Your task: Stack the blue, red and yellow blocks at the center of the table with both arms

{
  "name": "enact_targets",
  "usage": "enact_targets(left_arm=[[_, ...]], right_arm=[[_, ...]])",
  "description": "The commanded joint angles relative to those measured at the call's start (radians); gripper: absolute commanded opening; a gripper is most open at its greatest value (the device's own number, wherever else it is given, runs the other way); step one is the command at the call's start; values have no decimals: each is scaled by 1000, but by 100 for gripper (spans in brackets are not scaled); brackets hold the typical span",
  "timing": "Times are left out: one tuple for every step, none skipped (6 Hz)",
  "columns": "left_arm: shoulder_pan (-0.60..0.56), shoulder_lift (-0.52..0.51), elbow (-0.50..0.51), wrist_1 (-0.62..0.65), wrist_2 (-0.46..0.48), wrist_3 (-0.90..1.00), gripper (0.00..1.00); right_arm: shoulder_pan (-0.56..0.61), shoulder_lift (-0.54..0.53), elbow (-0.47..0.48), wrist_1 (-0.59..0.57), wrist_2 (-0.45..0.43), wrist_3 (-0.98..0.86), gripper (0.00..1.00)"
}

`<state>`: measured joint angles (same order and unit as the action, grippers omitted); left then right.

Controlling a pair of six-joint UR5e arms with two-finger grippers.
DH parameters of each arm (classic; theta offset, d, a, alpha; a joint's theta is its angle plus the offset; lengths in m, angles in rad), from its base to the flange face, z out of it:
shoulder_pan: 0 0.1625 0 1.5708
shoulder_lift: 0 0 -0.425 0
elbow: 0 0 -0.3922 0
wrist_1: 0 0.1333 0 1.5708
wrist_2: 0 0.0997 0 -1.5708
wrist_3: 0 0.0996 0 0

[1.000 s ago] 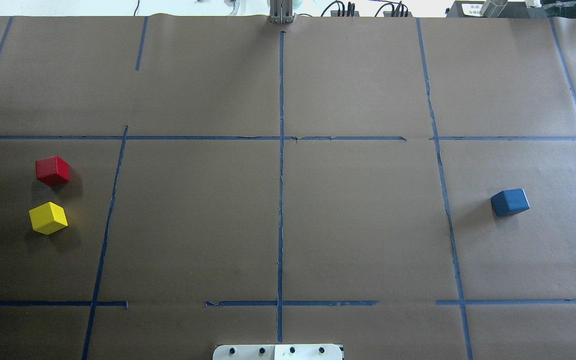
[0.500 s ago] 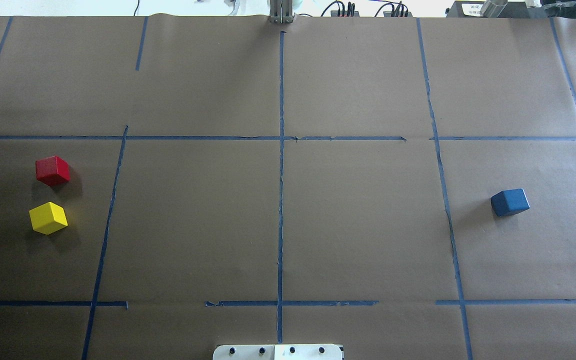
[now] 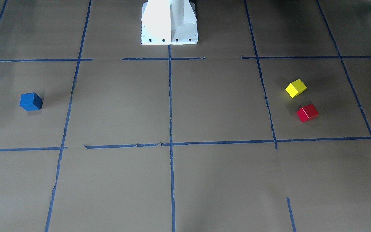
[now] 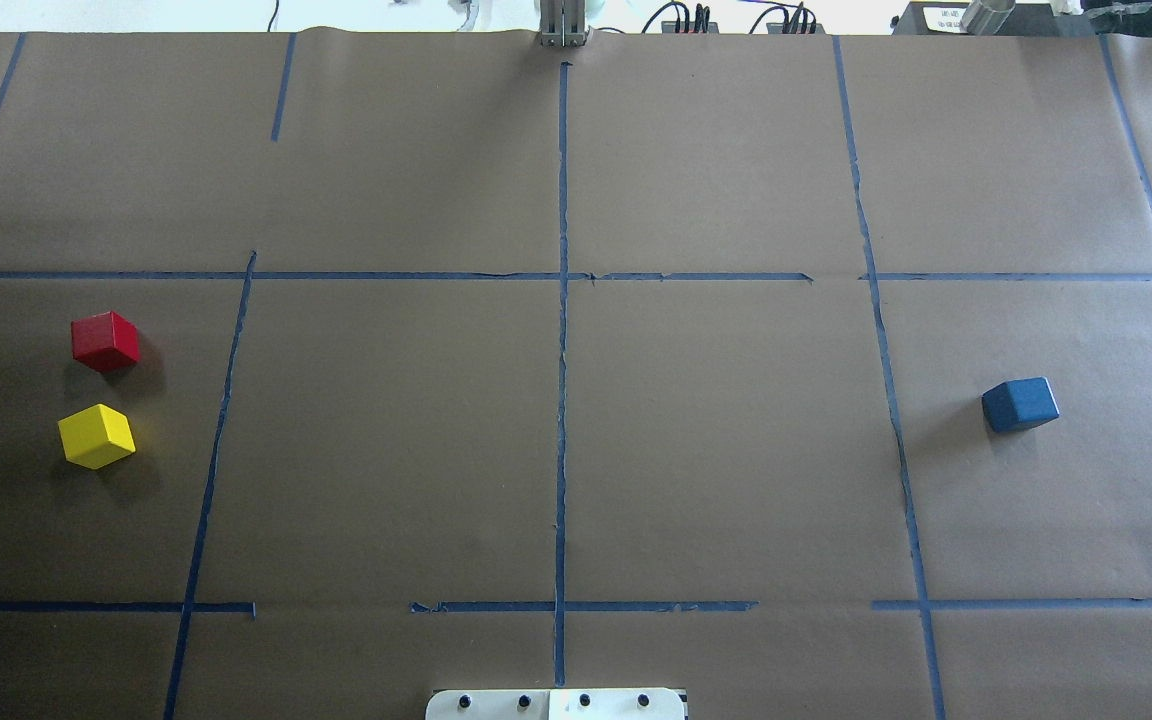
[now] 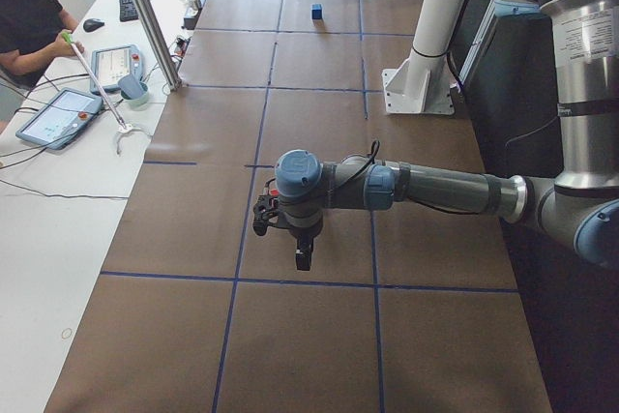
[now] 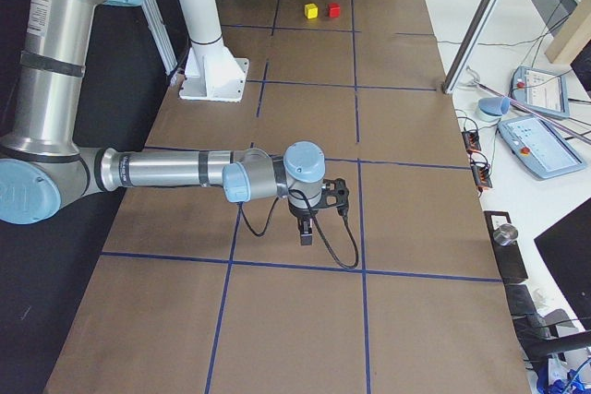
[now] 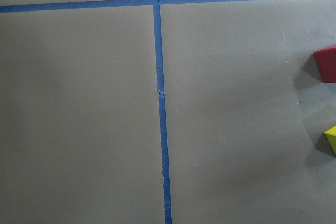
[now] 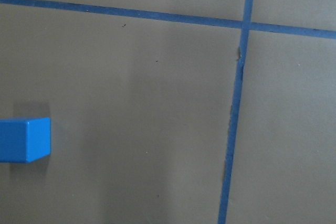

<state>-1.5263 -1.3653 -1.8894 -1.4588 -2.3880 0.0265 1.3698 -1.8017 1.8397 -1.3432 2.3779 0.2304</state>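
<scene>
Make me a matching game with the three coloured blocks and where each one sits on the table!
Things:
1. red block
2. yellow block
3. blue block

Places:
A. alone on the robot's right side
B. on the robot's left side, the nearer of two to the white base
C. on the robot's left side, the farther of two from the white base

Pairs: 1-C, 2-B, 3-A
</scene>
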Motion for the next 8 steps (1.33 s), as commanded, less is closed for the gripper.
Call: enact_targets(left_arm=[[0,0,1,0,1,1,100],[0,0,3,0,1,4,100],[0,0,4,0,3,4,100],[0,0,4,0,3,4,100],[0,0,3,0,3,3,100],[0,0,1,0,3,3,100],[0,0,0,0,3,1,100],[0,0,-5,0,3,1,100]], right_arm=[[-204,4,-2,265,-20,354,100],[-330,28,-1,324,-96,476,100],[-404,63,-2,326,-152,522,100],[-419,65,-4,325,-158,523,100],[-448,80,-14,322,-196,526,100],[-468,111,-54,319,-222,550,100],[-475,128,-86,323,-223,552,100],[-488,130,-108,323,-226,552,99]])
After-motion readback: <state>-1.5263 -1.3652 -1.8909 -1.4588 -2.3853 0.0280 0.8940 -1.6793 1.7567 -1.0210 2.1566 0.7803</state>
